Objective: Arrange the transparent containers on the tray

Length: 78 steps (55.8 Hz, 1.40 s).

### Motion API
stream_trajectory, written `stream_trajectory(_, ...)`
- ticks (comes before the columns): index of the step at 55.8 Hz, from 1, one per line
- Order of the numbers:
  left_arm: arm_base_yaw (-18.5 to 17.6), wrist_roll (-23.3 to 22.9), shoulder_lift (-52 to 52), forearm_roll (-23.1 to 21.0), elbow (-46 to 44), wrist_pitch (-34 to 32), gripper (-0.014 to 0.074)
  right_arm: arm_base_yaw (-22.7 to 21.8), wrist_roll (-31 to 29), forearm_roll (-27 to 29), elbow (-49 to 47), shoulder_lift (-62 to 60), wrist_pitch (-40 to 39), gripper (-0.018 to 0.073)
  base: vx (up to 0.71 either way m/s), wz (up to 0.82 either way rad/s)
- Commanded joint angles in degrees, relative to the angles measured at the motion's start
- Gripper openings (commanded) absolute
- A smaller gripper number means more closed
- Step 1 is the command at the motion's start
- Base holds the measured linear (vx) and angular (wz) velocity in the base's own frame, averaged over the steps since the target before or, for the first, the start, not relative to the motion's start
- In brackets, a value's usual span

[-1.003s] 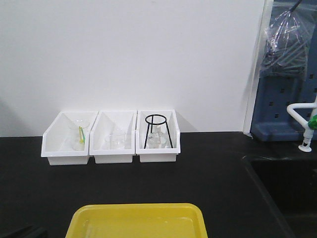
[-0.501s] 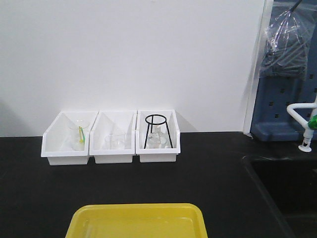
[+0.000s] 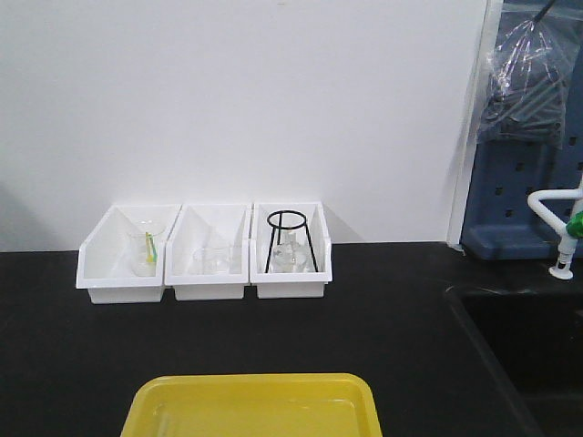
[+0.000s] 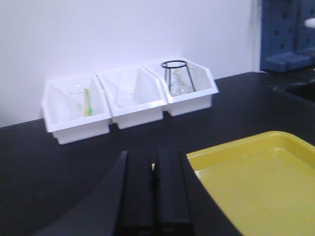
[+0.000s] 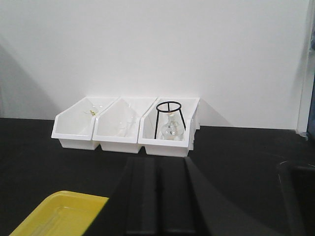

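Both hands are pressed shut with nothing between the fingers: the left hand (image 4: 153, 191) low over the tabletop (image 3: 383, 319) just beside the tray (image 4: 256, 182), the right hand (image 5: 158, 196) further right, facing the bins (image 5: 125, 129).

No test tubes can be made out — the bins show only beakers (image 3: 212, 258), a flask under a black ring stand (image 3: 291, 240) and something green in the left beaker. The risk, as I judge it, is grabbing the wrong glassware, since clear glass on white is hard to read. The stand crowds the right bin; a sink (image 3: 528, 337) lies off right.
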Motion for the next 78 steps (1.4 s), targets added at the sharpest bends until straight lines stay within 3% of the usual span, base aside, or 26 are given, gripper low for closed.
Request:
stream_trajectory(1, 4.0, 0.6, -7.7, -0.7, 4.0, -3.8, -0.0004, 0.0, -0.3, -0.9, -1.6, 0.0, -3.5, -0.0011, 0.0, 0.0)
stream_trajectory(6, 7.4, 0.6, -14.2, 0.6, 9.9, -2.3, -0.0004, 0.0, -0.3, -0.9, -1.6, 0.0, -3.5, -0.0011, 0.0, 0.0)
stream_trajectory(10, 8.8, 0.5, -18.0, 4.3, 14.6, -1.5, -0.0004, 0.0, -0.3, -0.9, -1.6, 0.0, -3.5, -0.0011, 0.0, 0.0)
stream_trajectory(15, 9.4, 0.4, -21.9, 9.9, 14.4, 7.8, -0.0004, 0.0, -0.3, -0.9, -1.6, 0.0, -3.5, -0.0011, 0.0, 0.0)
stream_trajectory(21, 9.4, -2.4, -24.9, 14.2, 14.5, 11.9, -0.0004, 0.0, -0.3, -0.9, -1.6, 0.0, -3.5, -0.0011, 0.0, 0.0)
stream_trajectory(30, 9.4, -6.4, -24.5, 14.5, 14.5, 12.1, -0.0004, 0.0, -0.3, -0.9, -1.6, -0.1, -3.5, -0.0011, 0.0, 0.0)
stream_trajectory(78, 9.4, -6.4, -24.4, 14.5, 14.5, 12.1, -0.0004, 0.0, -0.7, -1.9, -1.6, -0.1, -2.9, -0.0011, 0.0, 0.0)
